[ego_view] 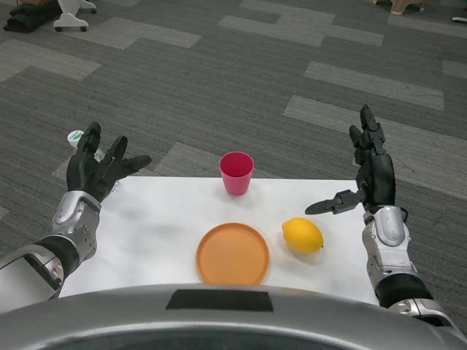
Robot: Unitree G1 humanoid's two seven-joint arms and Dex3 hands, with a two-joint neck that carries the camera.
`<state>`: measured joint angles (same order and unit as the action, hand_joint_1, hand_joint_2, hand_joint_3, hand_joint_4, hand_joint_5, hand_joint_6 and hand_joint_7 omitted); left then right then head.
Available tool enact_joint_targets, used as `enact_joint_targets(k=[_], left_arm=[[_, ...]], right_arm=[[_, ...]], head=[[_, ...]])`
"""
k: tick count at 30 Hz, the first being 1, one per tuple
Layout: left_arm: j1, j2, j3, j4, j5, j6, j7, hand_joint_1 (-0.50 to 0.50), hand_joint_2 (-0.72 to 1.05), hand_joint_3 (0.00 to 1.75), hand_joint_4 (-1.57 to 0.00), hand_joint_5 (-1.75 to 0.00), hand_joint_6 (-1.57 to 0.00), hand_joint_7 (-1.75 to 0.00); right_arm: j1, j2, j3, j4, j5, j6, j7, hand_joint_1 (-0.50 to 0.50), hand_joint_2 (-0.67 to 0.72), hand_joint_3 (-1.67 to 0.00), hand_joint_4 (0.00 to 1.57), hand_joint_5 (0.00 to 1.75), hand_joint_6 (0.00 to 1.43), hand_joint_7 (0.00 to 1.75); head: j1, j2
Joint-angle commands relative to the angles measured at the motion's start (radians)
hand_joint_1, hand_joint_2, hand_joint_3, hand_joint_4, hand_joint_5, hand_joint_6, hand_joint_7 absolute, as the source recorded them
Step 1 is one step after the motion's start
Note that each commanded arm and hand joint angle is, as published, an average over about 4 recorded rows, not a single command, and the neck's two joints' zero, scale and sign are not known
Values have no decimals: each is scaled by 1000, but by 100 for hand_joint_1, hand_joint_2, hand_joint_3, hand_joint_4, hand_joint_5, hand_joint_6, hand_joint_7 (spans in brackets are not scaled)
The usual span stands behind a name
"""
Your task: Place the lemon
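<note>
Presently left hand [98,168] spread, holding nothing | right hand [368,175] spread, holding nothing | lemon [303,235] untouched on table [160,226]

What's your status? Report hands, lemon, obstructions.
Left hand and right hand open, raised. Lemon on table, right of orange plate. Pink cup behind plate; nothing blocking.

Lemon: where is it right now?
Head view: the lemon lies on the white table, right of centre, just right of the orange plate, not on it, near the right hand.
</note>
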<state>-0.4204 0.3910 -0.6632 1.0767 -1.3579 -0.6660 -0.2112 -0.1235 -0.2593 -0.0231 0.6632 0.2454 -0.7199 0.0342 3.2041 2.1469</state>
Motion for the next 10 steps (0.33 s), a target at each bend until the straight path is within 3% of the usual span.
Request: enact_joint_targets(k=[1,10], left_arm=[[-8,6,4,-1,-1,0,-4,50,105,9,-7,0,0,0],[-6,6,5,-1,-1,0,-4,50,105,9,-7,0,0,0]], right_arm=[[-25,-8,0,-4,12,-13,-5,0,28,-16,0,29,0,0],[-25,-8,-1,-4,13,-13,-5,0,28,-16,0,29,0,0]], head=[[0,0],[-2,0]])
